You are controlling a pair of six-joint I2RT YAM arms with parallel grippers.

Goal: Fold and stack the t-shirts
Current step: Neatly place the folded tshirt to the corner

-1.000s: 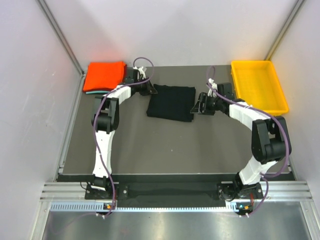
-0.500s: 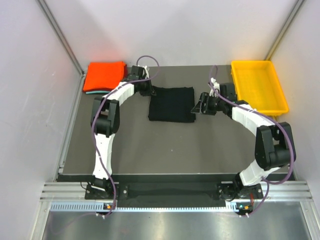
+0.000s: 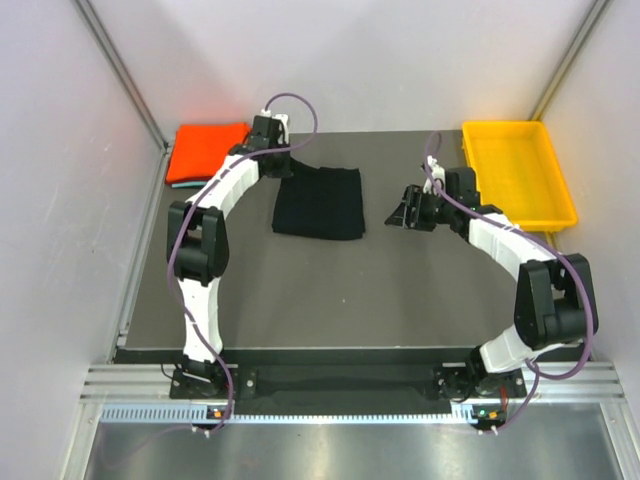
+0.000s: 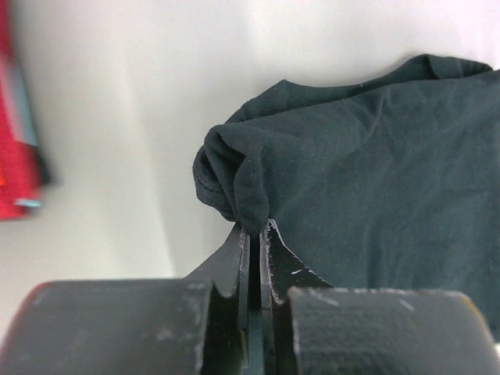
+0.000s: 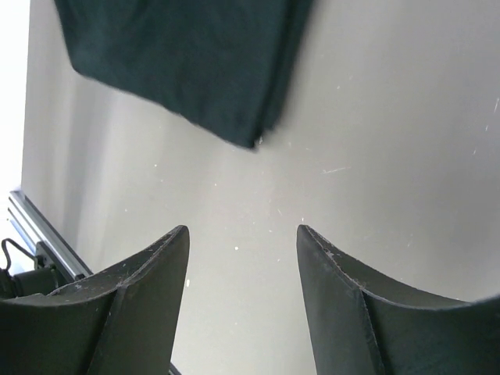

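Note:
A folded black t-shirt (image 3: 320,202) lies on the dark table at mid-back. My left gripper (image 3: 282,170) is shut on its upper-left corner; in the left wrist view the cloth (image 4: 375,180) bunches up at the pinched fingertips of that gripper (image 4: 255,228). A folded orange-red t-shirt (image 3: 206,150) rests on a teal one (image 3: 190,184) at the back left, also showing as a red edge (image 4: 12,117). My right gripper (image 3: 400,215) hovers open to the right of the black shirt, nothing between its fingers (image 5: 242,234); the shirt's corner (image 5: 187,70) lies ahead of it.
A yellow plastic tray (image 3: 516,172) stands at the back right corner. Grey walls close in the table on three sides. The table's near edge runs along an aluminium rail (image 3: 330,385) by the arm bases.
My left gripper has shut on the black shirt's corner and dragged the shirt leftward toward the orange-red stack. The right gripper has stayed roughly in place, open.

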